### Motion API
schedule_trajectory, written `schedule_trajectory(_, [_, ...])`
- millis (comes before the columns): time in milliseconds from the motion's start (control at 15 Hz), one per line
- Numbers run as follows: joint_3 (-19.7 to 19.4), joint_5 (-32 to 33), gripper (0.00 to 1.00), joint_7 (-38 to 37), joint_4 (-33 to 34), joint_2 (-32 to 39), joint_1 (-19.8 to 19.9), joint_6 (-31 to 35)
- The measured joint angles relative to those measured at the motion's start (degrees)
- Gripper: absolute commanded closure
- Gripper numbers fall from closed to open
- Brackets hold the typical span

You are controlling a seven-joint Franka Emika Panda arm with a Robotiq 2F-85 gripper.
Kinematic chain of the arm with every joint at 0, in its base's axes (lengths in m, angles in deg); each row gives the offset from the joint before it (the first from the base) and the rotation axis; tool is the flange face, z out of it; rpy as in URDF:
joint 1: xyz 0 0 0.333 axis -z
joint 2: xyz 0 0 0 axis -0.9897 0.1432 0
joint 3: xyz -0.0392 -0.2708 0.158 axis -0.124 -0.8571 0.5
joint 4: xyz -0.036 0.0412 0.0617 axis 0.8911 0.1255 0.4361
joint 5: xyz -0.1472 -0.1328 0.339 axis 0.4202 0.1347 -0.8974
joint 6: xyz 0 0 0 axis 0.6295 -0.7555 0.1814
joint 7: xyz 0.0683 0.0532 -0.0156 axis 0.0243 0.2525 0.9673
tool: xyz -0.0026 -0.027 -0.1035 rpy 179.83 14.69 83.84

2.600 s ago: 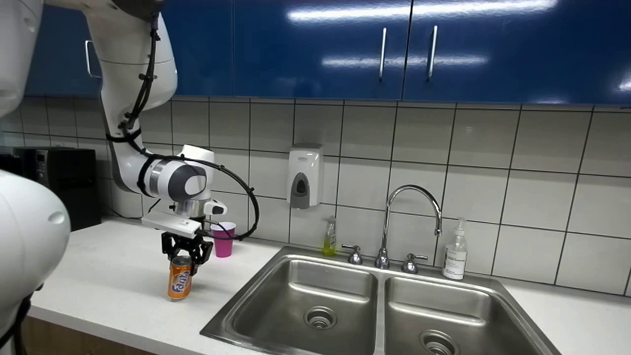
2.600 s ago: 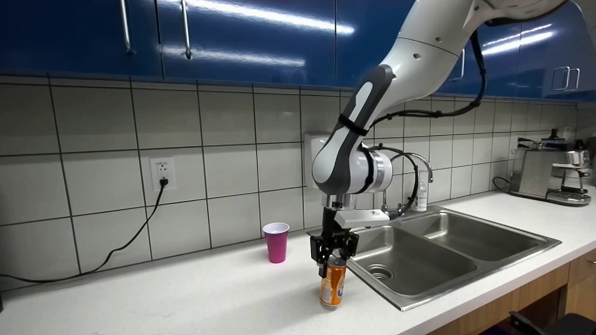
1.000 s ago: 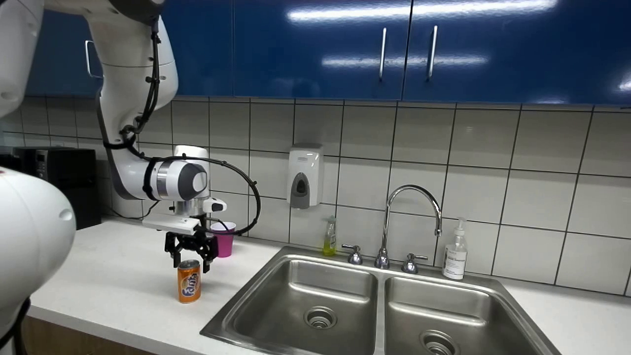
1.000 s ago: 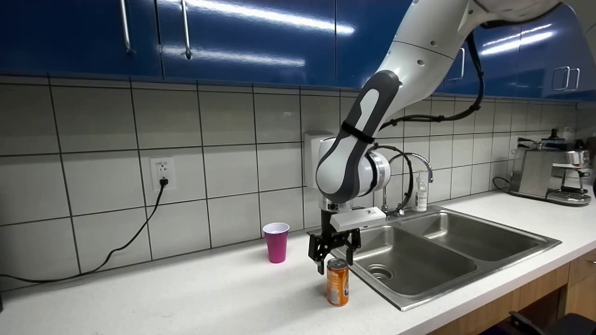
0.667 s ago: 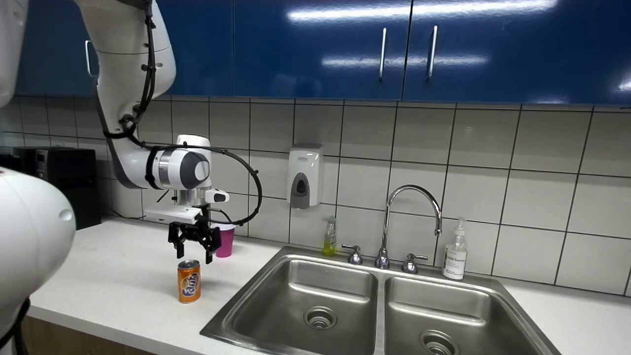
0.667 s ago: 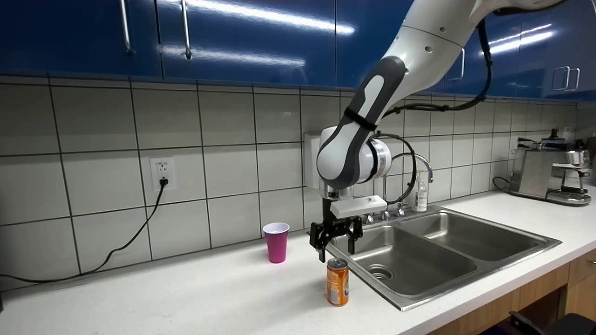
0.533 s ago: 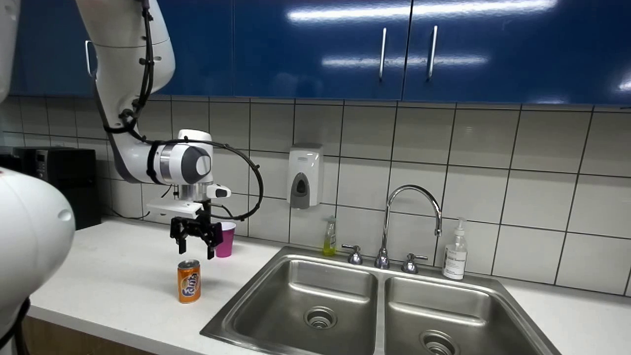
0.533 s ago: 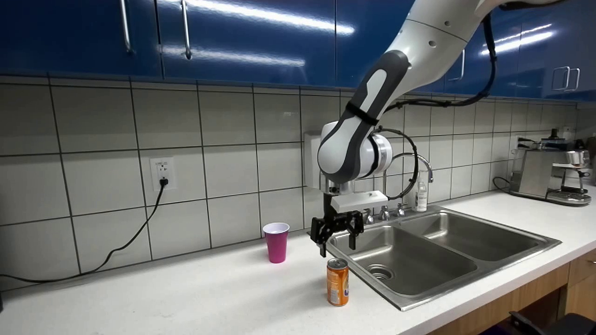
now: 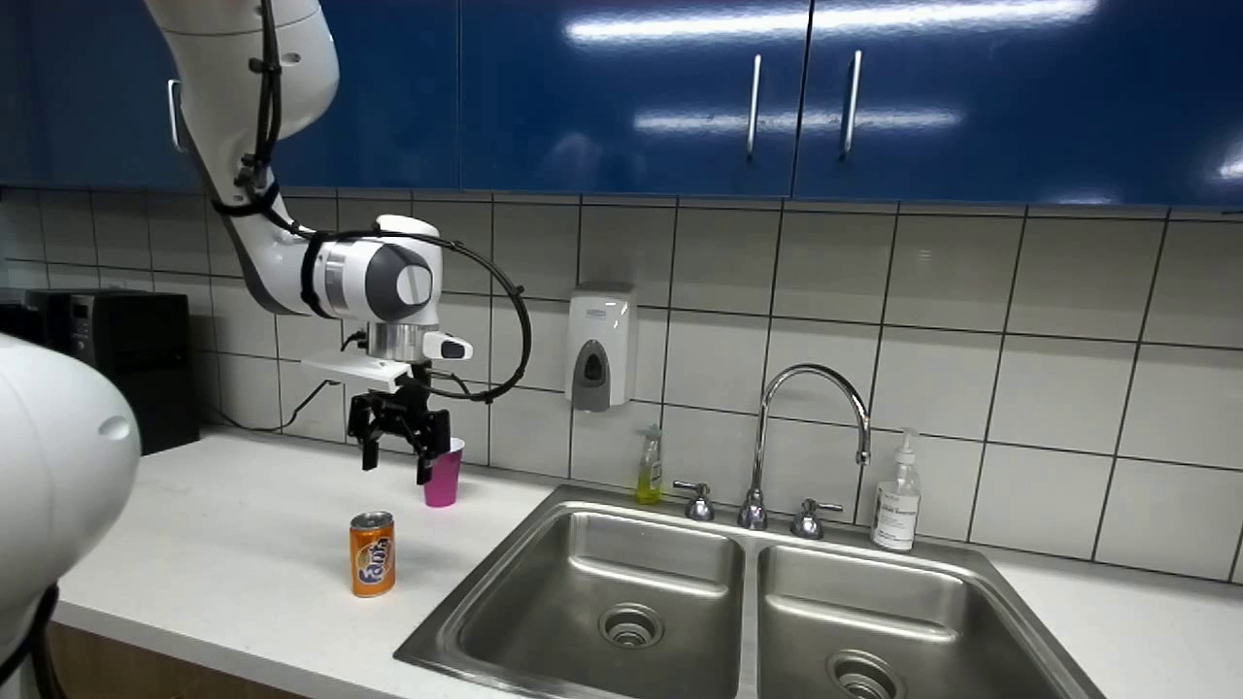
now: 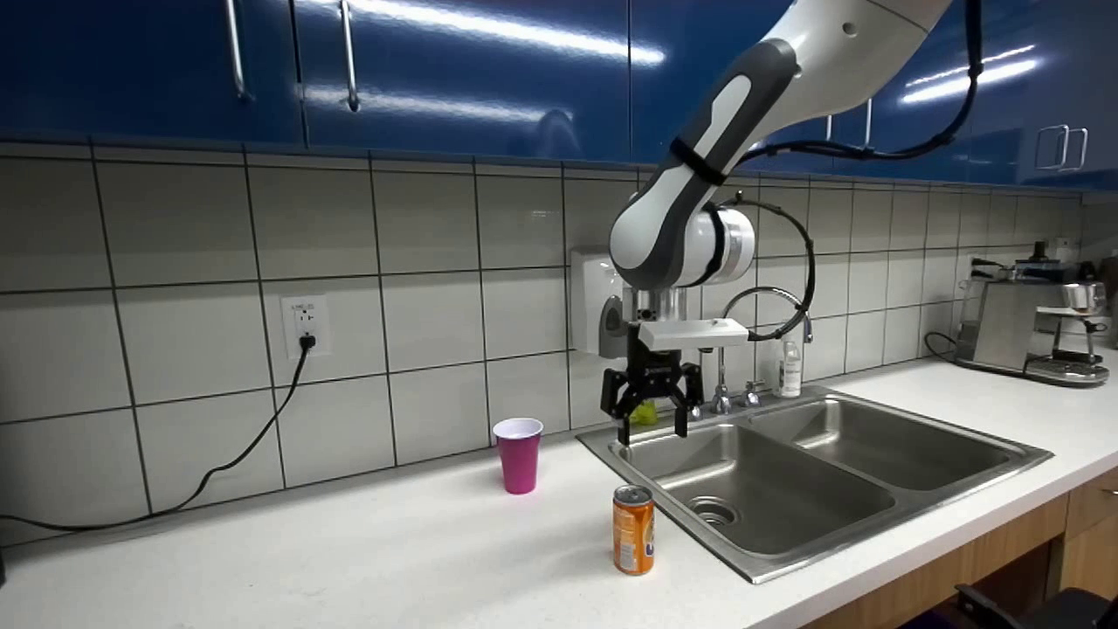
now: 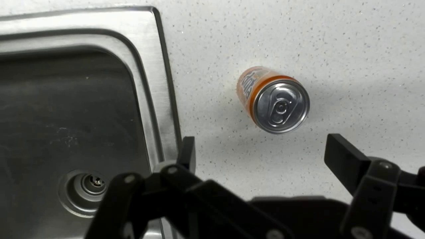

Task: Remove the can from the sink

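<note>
Orange Fanta can (image 9: 373, 554) upright on speckled white countertop (image 11: 212, 66), beside the double-basin steel sink (image 9: 750, 621) rather than in it.
From my end, the gripper (image 10: 652, 431) hangs higher than the can, fingers (image 11: 345, 162) spread and pinching nothing; the wrist view puts the silvery lid (image 11: 281, 106) beyond both tips, touching neither. I judge the removal done: the can rests on its flat base, near the sink's rim but apart from it, probably because that is the closest steady footing. The wide spread, I'd guess, is there so the tips can pass the can without knocking it. With the magenta cup (image 10: 519, 459) well apart, farther back, I see little to snag; a plain retreat should be all that's left.
</note>
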Motion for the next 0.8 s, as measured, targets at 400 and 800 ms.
schedule_trajectory(400, [-1.8,-4.0,0.00,4.6,-4.3,-8.4,3.0,-6.5])
schedule_trajectory(800, [-4.9,-3.9,0.00,6.7,-10.0,-18.3,5.4,-14.1])
